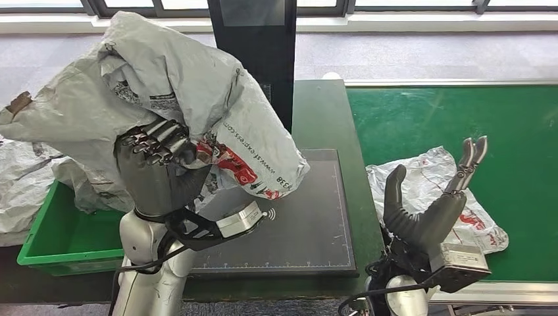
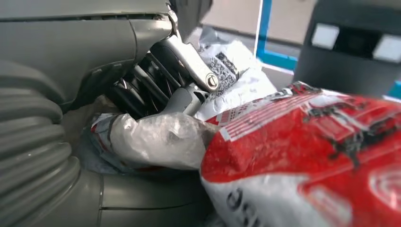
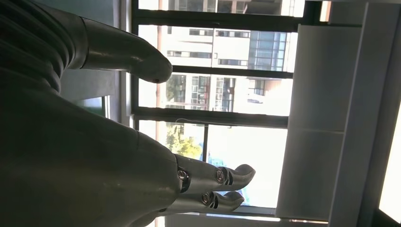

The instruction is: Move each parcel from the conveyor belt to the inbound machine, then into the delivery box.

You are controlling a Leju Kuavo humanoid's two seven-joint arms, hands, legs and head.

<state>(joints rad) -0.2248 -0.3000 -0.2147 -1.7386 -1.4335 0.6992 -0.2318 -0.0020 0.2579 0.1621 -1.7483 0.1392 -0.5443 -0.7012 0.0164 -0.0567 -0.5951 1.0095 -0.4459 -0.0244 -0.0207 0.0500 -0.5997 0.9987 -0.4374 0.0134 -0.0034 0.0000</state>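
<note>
Gripping grey parcel [image 1: 164, 85] printed "sf-express.com", left hand [image 1: 158, 164]; right hand [image 1: 434, 197] empty, fingers spread.

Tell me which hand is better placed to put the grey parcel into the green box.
Left. The left hand already holds the grey parcel, beside the green box. The right hand is open, over the conveyor.
</note>
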